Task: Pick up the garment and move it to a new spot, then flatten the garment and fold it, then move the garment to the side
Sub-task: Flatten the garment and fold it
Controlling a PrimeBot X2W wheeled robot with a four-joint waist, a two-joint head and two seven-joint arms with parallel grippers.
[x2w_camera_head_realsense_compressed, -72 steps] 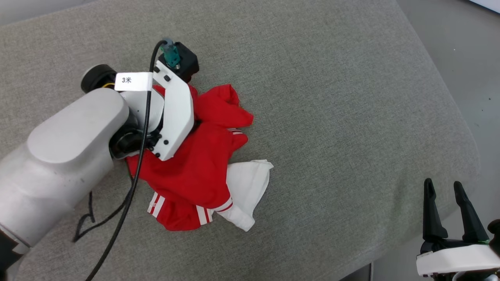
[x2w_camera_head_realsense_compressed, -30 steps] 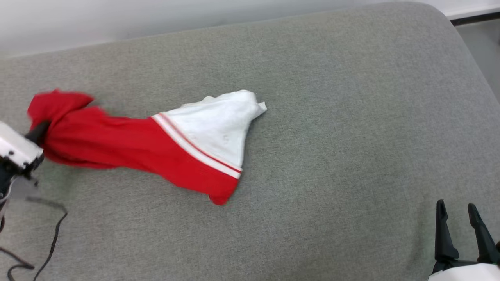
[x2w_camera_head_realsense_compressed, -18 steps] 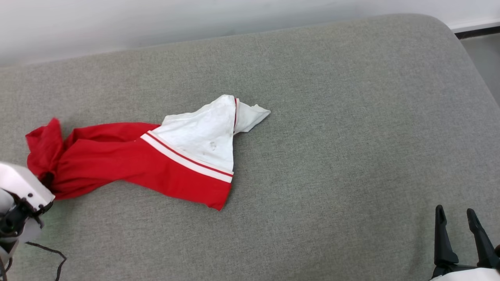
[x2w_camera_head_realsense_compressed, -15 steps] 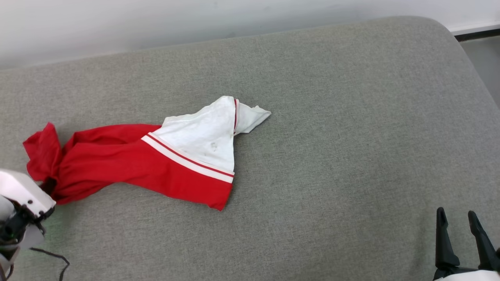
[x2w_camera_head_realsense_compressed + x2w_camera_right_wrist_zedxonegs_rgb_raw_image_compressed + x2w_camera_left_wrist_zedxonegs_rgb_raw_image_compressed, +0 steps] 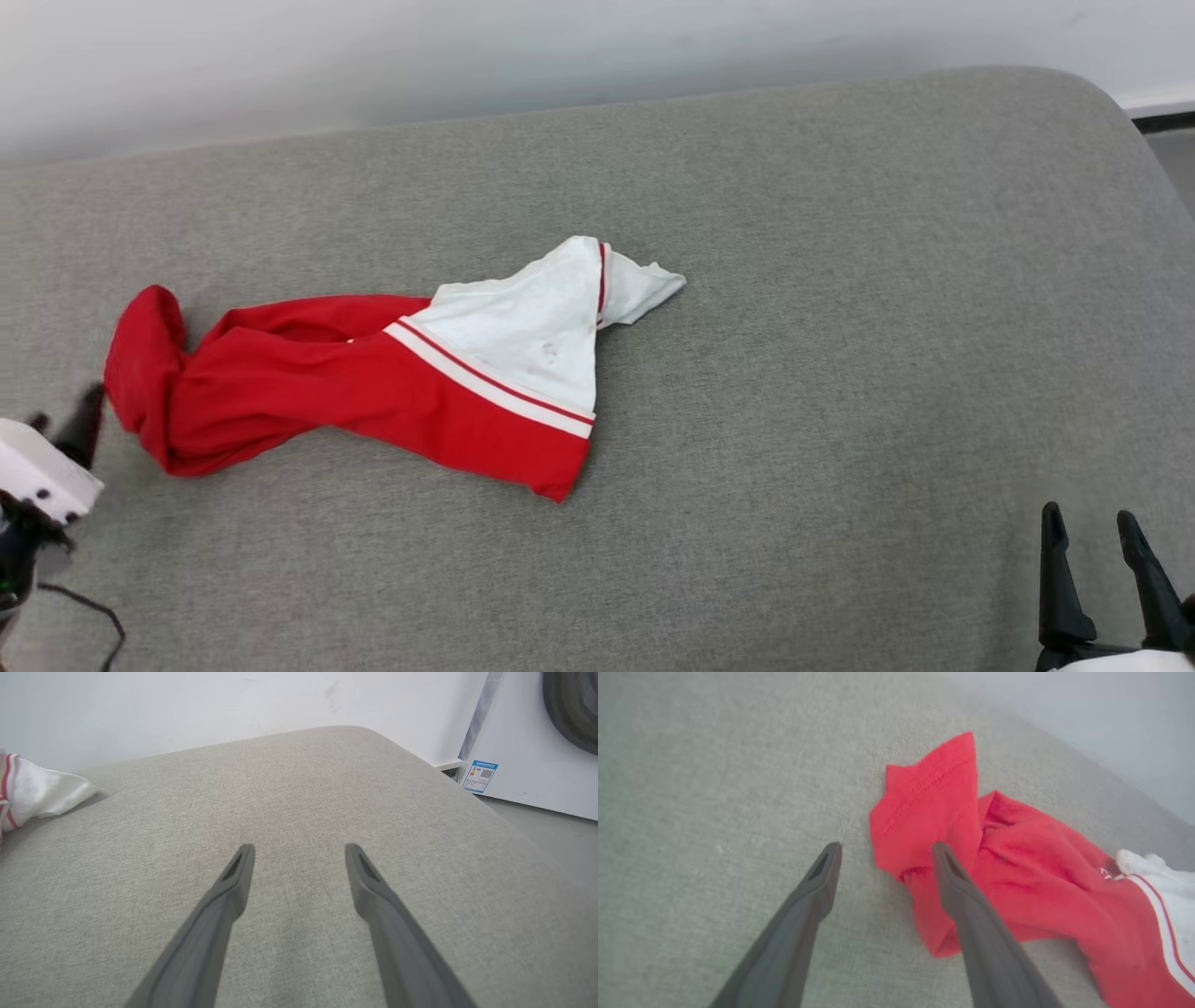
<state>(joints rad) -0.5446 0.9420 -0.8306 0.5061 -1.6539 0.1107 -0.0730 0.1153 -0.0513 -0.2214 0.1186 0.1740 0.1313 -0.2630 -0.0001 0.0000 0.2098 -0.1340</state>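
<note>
Home-like room: grey upholstered surface (image 5: 840,373), labelled white appliance (image 5: 518,737), white wall (image 5: 187,704).

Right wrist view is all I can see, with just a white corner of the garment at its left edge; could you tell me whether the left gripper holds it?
Observer: No, the left gripper is open, its fingers apart at the red end of the garment.
Operator: Thank you; how does the garment lie?
Observer: Stretched in a crumpled strip on the grey cushion, its white sleeve farthest from that gripper.
</note>
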